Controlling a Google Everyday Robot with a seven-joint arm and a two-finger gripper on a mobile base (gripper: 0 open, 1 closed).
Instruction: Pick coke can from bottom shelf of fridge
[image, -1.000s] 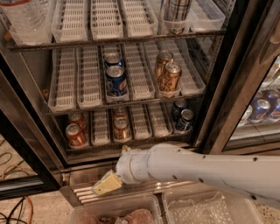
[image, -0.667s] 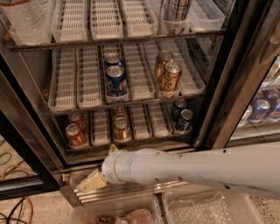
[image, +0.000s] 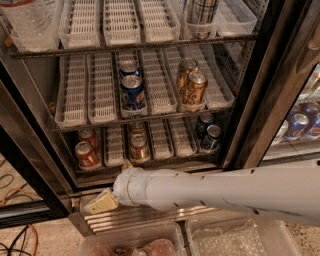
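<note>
The coke can (image: 86, 154), red with a silver top, stands at the front left of the bottom shelf (image: 180, 138) of the open fridge (image: 262, 90). A second red can (image: 87, 135) stands right behind it. My gripper (image: 102, 203) is low in front of the fridge, over the ribbed steel base, below and slightly right of the coke can and apart from it. My white arm (image: 215, 192) reaches in from the right across the lower view.
On the bottom shelf are gold-orange cans (image: 139, 147) in the middle and dark cans (image: 210, 137) at right. The rack above holds blue Pepsi cans (image: 132, 92) and gold cans (image: 193, 87). Clear bins (image: 235, 239) sit below the arm. Cables (image: 19, 237) lie on the floor at left.
My gripper and arm have moved left along the front of the fridge base. The cans have not moved.
</note>
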